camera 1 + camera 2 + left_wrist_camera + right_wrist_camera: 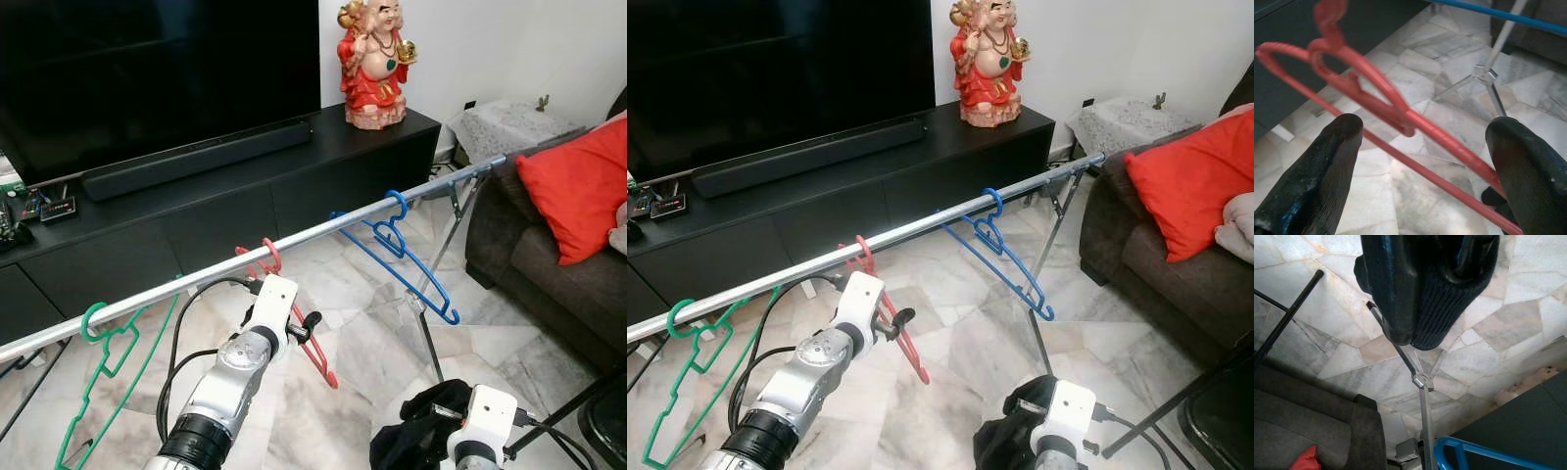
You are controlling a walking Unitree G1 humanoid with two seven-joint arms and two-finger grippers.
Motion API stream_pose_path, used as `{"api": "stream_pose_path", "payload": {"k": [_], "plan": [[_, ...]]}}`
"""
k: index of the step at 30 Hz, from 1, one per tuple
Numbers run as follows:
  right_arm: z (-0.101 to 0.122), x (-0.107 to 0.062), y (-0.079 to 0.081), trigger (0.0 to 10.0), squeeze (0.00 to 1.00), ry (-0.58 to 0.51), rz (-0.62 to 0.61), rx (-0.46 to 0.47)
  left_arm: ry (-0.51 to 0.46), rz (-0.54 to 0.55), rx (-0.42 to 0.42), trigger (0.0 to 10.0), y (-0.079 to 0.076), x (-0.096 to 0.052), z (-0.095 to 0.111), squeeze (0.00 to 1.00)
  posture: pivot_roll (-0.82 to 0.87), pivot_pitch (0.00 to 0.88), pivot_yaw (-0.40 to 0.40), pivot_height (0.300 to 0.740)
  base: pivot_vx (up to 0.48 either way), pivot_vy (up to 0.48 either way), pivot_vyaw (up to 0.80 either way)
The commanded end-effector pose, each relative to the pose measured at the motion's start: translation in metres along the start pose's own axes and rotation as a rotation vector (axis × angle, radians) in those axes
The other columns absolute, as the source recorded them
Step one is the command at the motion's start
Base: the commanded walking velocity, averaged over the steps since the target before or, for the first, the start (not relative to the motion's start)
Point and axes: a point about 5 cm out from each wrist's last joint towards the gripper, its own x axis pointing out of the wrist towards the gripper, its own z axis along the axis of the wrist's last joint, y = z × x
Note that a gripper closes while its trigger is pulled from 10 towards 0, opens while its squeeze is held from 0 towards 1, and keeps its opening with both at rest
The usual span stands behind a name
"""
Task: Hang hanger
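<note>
A red hanger (318, 356) hangs by its hook on the silver rail (338, 226), which runs across the room at chest height. My left gripper (307, 328) is open beside the hanger's shoulder. In the left wrist view the two black fingers (1327, 161) stand wide apart with the red hanger (1376, 93) between them, touching neither. A blue hanger (411, 266) hangs further right on the rail and a green hanger (103, 364) at its left end. Low at the right, my right gripper (431, 423) is shut on a dark knit cloth (1449, 308).
Behind the rail stand a black TV cabinet (245, 201) with a soundbar (196, 157) and a red figurine (372, 64). A dark sofa (529, 264) with a red cushion (578, 186) is at the right. The rail's stand legs (431, 343) spread over the marble floor.
</note>
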Motion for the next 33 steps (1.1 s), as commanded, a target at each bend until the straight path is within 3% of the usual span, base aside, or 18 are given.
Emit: {"api": "stream_pose_path", "payload": {"k": [1,12,17,21,33], "plan": [[0.003,0.0,0.001,10.0,0.0,-0.024,-0.001,0.005,0.008,0.049,0.002,10.0,0.011,-0.001,-0.002,0.0,0.06,0.06,0.057,0.74,0.0,0.0,0.0],[0.003,0.0,0.004,10.0,0.0,-0.02,0.009,0.008,-0.021,0.123,0.018,10.0,0.031,-0.006,0.005,0.0,0.06,0.052,0.057,0.74,0.0,0.0,0.0],[0.003,0.0,0.004,10.0,0.0,-0.019,0.009,0.007,-0.068,0.041,-0.027,10.0,0.02,-0.003,0.011,0.0,0.06,0.049,0.056,0.74,0.0,0.0,0.0],[0.003,0.001,0.004,10.0,0.0,-0.021,0.009,0.006,-0.073,-0.032,-0.002,10.0,0.003,0.003,0.011,0.0,0.06,0.05,0.053,0.74,0.0,0.0,0.0],[0.003,0.0,0.003,10.0,0.0,-0.022,0.005,0.005,-0.072,-0.005,0.015,10.0,-0.001,0.011,0.01,0.0,0.05,0.057,0.055,0.74,0.0,0.0,0.0]]}}
